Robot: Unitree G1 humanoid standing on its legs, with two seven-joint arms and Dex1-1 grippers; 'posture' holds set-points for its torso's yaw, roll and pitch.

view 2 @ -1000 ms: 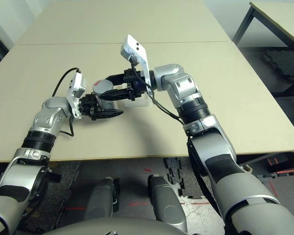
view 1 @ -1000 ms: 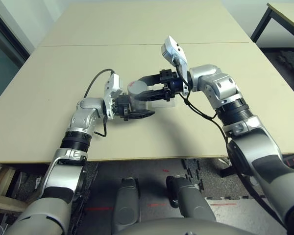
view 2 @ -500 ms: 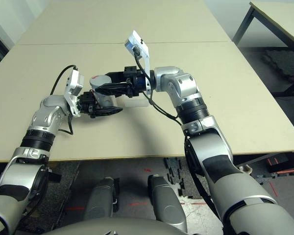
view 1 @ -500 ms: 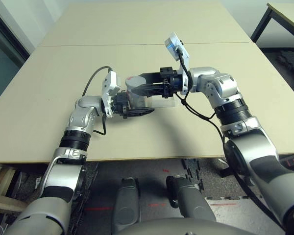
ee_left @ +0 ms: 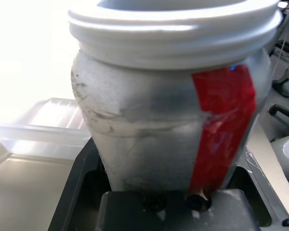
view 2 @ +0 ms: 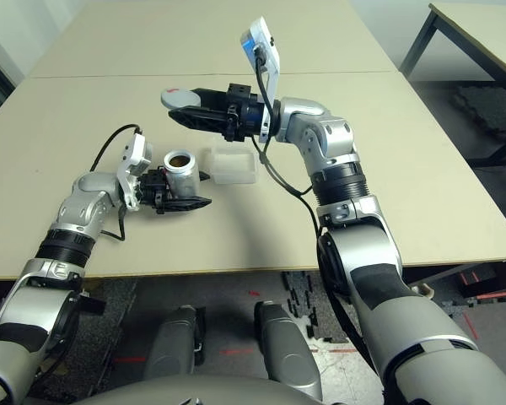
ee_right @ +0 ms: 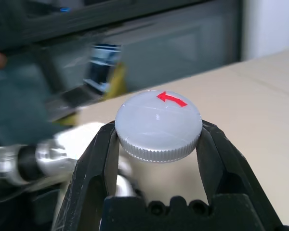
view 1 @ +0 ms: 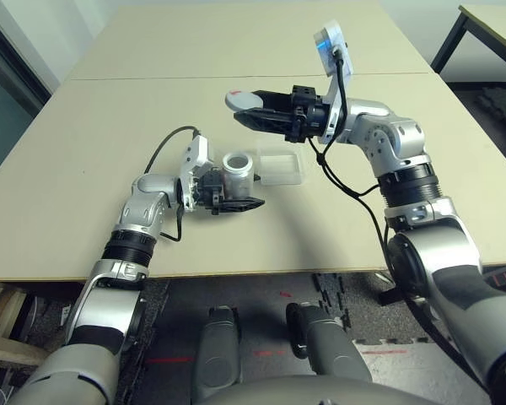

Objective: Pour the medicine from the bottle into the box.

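— Translucent grey-white plastic, that small cylindrical bottle (view 2: 181, 169), standing upright with its mouth uncovered and clamped between the black fingers of the left gripper (view 2: 184, 192), low over the pale wooden table (view 1: 84, 152).

— What's inside it?

— Looking down the mouth from the right eye, there's a brownish-orange bit at the bottom, the medicine (view 2: 180, 160). From the left wrist you get the red mark on the label and the wide white rim.

— And the box?

— Just beyond the bottle, on the robot's right of it: a shallow square tray of clear plastic with rounded corners, the box (view 1: 281, 167). It sits flat on the table, close beside the bottle, nothing visible in it.

— Further back?

— Up above the table, the right gripper (view 1: 249, 110) is clenched on the round grey cap (ee_right: 158, 125), ribbed edge pinched between both fingers, a red arrow on its top. It's held well apart from the bottle, higher and farther out.
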